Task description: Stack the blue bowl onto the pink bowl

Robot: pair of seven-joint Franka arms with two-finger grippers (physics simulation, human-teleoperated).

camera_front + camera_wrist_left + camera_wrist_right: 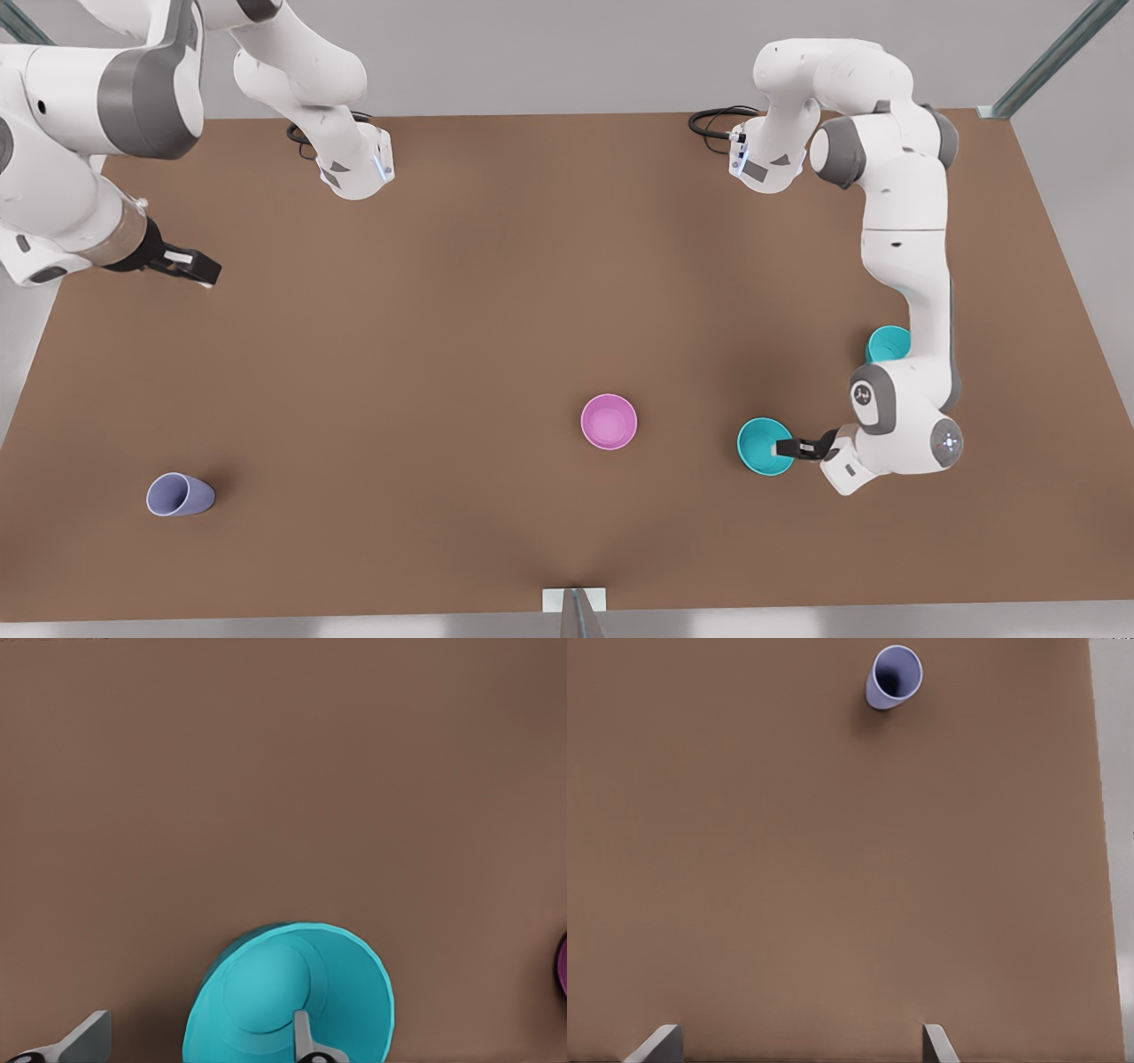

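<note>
Partly hidden behind your left arm sits a second teal bowl (887, 343). Your left gripper (785, 447) stands open astride the upright blue bowl (764, 446) rim; the pink bowl (609, 422) lies beyond. Your right gripper (197, 267) waits open, empty.

A bare brown desk (833, 859) spreads under the right tool (802, 1045), whose two grey fingertips (656, 1043) stand wide apart with nothing between them. Well away from the tool a lavender cup (893, 676) rests on the desk, its dark mouth showing.
</note>
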